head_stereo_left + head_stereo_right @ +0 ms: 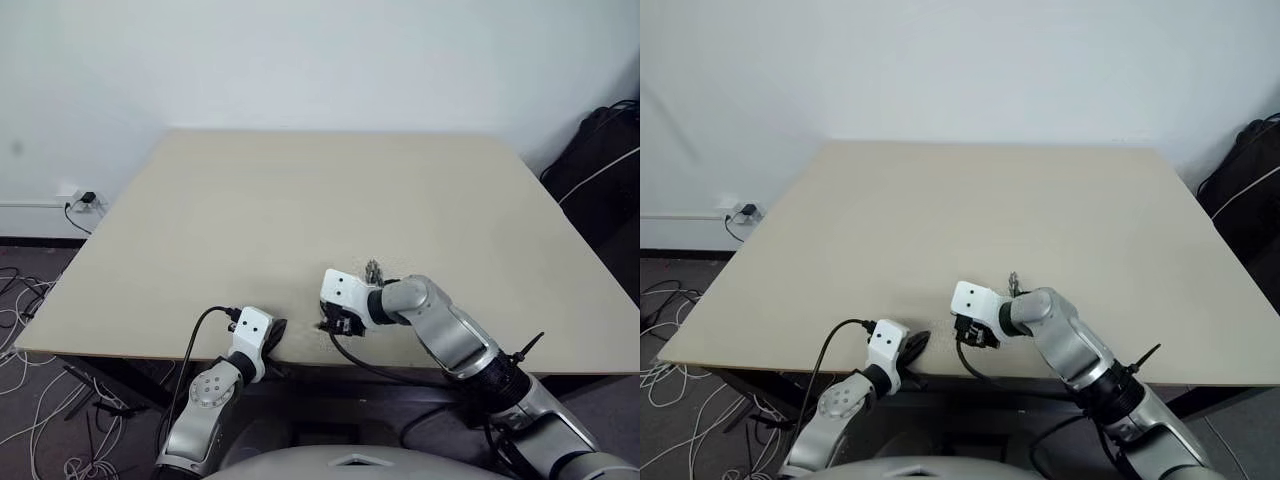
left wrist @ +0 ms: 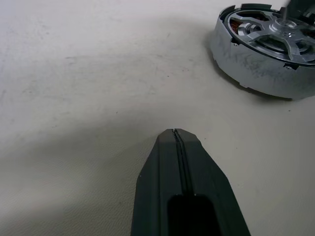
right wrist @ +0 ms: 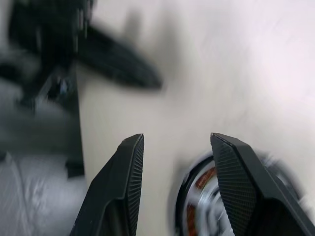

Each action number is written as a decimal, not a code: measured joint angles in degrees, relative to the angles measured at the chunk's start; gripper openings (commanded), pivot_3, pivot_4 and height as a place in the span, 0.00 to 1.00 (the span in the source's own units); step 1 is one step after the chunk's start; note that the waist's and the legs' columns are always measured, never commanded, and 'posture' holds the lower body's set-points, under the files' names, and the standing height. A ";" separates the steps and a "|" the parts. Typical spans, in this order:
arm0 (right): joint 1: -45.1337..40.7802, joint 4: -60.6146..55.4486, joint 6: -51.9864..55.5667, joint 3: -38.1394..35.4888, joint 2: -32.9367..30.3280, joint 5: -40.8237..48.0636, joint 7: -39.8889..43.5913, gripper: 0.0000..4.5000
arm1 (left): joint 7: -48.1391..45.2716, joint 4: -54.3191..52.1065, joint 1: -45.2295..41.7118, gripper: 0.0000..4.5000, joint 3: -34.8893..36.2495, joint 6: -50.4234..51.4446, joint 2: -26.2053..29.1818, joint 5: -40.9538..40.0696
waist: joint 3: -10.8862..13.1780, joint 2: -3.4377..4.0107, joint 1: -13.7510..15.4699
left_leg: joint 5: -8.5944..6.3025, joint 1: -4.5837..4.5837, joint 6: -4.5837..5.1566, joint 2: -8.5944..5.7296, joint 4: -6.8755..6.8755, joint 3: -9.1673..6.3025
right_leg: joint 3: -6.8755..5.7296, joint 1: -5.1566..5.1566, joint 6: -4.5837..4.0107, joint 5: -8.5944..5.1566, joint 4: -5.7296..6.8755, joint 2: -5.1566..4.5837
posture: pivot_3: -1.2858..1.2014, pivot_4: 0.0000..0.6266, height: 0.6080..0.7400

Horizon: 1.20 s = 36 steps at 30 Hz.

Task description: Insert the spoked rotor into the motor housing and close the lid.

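Note:
The motor housing (image 2: 246,64) is a silver-walled round body on the table, with coppery windings showing inside. The spoked rotor (image 2: 283,37) lies in its top: silver spokes, a dark rim and a central shaft. My right gripper (image 3: 177,137) hangs open just above the housing (image 3: 202,206), its fingers straddling the near rim. From the head, the right gripper (image 1: 338,325) covers the housing. My left gripper (image 2: 174,132) rests shut and empty on the table, a short way to the housing's left. A small metal part (image 1: 373,268) peeks out beyond the right wrist; I cannot tell whether it is the lid.
The beige table (image 1: 300,200) stretches wide beyond the hands; both grippers work close to its near edge (image 1: 150,352). Cables (image 1: 20,300) and a wall socket (image 1: 85,200) lie off the left side. A black bag (image 1: 610,160) stands at the right.

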 measured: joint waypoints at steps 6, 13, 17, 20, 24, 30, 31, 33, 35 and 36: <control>-0.41 -3.21 -1.14 -6.74 7.33 3.39 -8.00 0.52 | -0.24 -0.29 0.28 0.00 -0.02 0.15 0.13 0.00 | -0.01 0.02 -0.03 | 0.00 0.00 -0.01 -0.03 -0.02 0.00 | 0.00 -0.01 0.00 0.00 0.01 0.00 | 0.52 0.00 1.00; -0.50 -3.21 -2.68 -16.11 10.72 1.13 -23.67 0.31 | -0.35 -0.86 0.73 0.00 -0.02 0.50 0.32 0.00 | -0.02 0.05 -0.03 | 0.02 0.00 -0.04 -0.04 -0.04 0.01 | 0.01 -0.03 -0.01 0.01 0.03 0.01 | 0.52 0.00 1.00; -0.03 -1.59 -1.52 -20.49 9.05 -2.74 -31.45 0.03 | -0.56 -1.07 0.72 0.00 -0.03 0.82 0.50 0.00 | -0.03 0.10 -0.12 | 0.10 0.00 -0.17 -0.05 -0.09 0.03 | 0.04 -0.06 -0.02 0.01 0.02 0.00 | 0.52 0.00 1.00; 1.91 -1.42 -0.12 -22.12 6.85 -5.34 -35.30 0.01 | -0.91 -1.14 0.41 0.00 -0.10 1.40 0.57 0.01 | -0.06 0.15 -0.21 | 0.13 0.00 -0.22 -0.05 -0.12 0.03 | 0.04 -0.07 -0.03 0.00 0.02 -0.01 | 0.52 0.00 1.00; 6.62 -1.79 3.87 -22.66 1.06 -7.65 -35.69 0.01 | -1.44 -1.20 -0.10 0.00 -0.06 1.67 0.75 0.01 | -0.07 0.18 -0.30 | 0.12 -0.01 -0.17 -0.06 -0.11 0.06 | 0.08 -0.06 -0.03 0.00 -0.01 -0.05 | 0.52 0.00 1.00; 15.67 -9.47 12.25 -19.48 -6.34 -4.92 -27.20 0.01 | -1.63 -1.42 -0.74 0.00 -0.11 1.91 1.09 0.02 | -0.06 0.19 -0.84 | -0.03 -0.01 0.09 -0.02 -0.11 0.05 | 0.14 -0.03 -0.02 -0.04 -0.02 -0.05 | 0.52 0.00 1.00; 16.85 -10.75 12.97 -19.37 -6.74 -4.10 -26.13 0.01 | -1.66 -1.45 -0.80 0.00 -0.11 1.95 1.31 0.02 | -0.04 0.20 -0.92 | -0.03 -0.01 0.09 -0.01 -0.09 0.06 | 0.13 -0.03 -0.01 -0.04 -0.02 -0.04 | 0.52 0.00 1.00; 17.93 -12.06 13.48 -19.27 -6.98 -2.80 -25.14 0.01 | -1.67 -1.46 -0.86 0.00 -0.08 2.18 1.49 0.02 | -0.01 0.20 -1.02 | -0.03 0.00 0.09 -0.01 -0.06 0.08 | 0.12 0.01 0.13 -0.13 -0.03 -0.04 | 0.52 0.00 1.00; 19.35 -13.66 12.87 -20.13 -5.95 -1.26 -24.92 0.01 | -1.77 -1.47 -0.96 0.00 -0.14 2.50 1.51 0.02 | 0.02 0.12 -0.97 | -0.02 0.02 0.07 0.00 -0.01 0.06 | 0.11 0.06 0.25 -0.20 -0.03 -0.04 | 0.52 0.00 1.00; 19.87 -14.02 12.30 -20.28 -5.33 -0.46 -24.81 0.01 | -1.80 -1.47 -1.00 0.00 -0.16 2.61 1.53 0.02 | 0.03 0.12 -0.94 | -0.03 0.03 0.07 0.00 0.00 0.06 | 0.11 0.07 0.26 -0.20 -0.03 -0.04 | 0.52 0.00 1.00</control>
